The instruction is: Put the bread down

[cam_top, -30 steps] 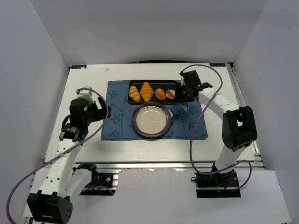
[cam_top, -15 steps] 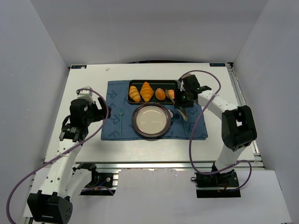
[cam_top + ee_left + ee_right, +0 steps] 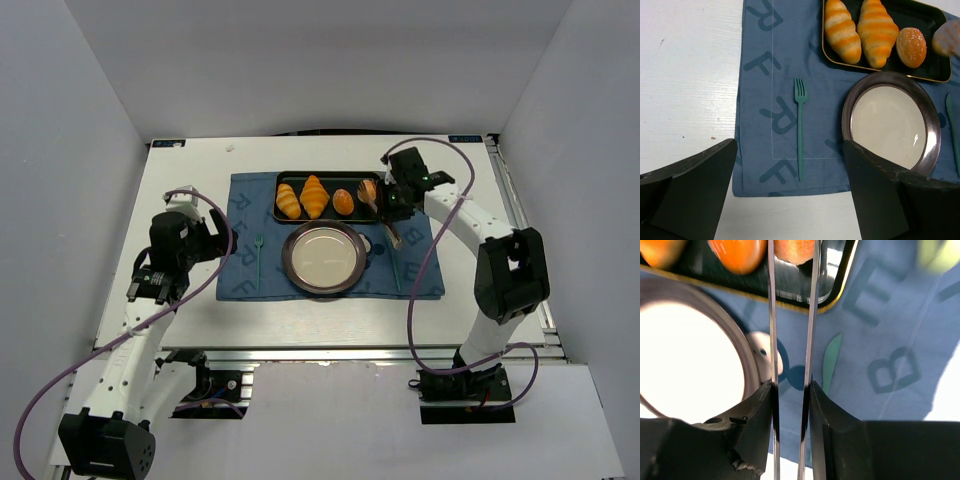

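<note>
The bread (image 3: 367,188) is a small round golden bun held between the tips of metal tongs (image 3: 388,222) over the right end of the black tray (image 3: 300,176). It shows blurred at the right edge of the left wrist view (image 3: 947,39) and at the top of the right wrist view (image 3: 792,250). My right gripper (image 3: 396,200) is shut on the tongs (image 3: 771,315), its fingers (image 3: 760,405) pressing both blades. The round metal plate (image 3: 290,258) lies empty in front of the tray. My left gripper (image 3: 790,200) is open and empty over the table's left side.
Two ridged croissants (image 3: 300,198) and a darker oval bun (image 3: 343,202) lie in the tray. A teal fork (image 3: 799,130) lies left of the plate on the blue placemat (image 3: 240,215). A teal knife (image 3: 830,362) lies to the plate's right.
My right gripper moved only slightly with the tongs. The bread has shifted slightly toward the tray's far edge, now between the tong tips. The left arm has not moved.
</note>
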### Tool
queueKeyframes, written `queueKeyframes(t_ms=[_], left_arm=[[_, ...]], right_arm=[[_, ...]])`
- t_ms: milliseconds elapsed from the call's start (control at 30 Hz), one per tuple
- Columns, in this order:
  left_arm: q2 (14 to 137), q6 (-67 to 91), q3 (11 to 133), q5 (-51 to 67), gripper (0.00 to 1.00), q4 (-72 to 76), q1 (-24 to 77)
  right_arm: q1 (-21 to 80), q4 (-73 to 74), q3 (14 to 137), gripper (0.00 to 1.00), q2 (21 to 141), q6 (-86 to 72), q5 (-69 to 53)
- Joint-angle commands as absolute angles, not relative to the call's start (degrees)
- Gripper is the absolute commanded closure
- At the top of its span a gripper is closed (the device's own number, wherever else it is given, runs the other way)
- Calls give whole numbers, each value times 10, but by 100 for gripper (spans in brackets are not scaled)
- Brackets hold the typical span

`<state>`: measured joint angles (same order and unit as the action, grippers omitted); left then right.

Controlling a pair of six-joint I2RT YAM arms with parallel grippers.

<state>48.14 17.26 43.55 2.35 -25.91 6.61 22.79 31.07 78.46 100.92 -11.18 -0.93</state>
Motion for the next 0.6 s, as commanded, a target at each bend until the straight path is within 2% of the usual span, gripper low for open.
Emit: queueKeyframes(t_ms=[0, 133, 267, 567], left_arm=[[468, 175, 435, 23, 2, -260, 68], [467, 177, 435, 24, 2, -258, 68], [469, 178, 438, 21, 2, -255, 68], [465, 203, 432, 29, 2, -235, 68]], right_arm=[[229, 335, 852, 66, 963, -102, 23], [234, 359, 863, 64, 907, -98, 24], [264, 366, 820, 64, 847, -102, 5], [425, 278, 616, 63, 740, -199, -4]])
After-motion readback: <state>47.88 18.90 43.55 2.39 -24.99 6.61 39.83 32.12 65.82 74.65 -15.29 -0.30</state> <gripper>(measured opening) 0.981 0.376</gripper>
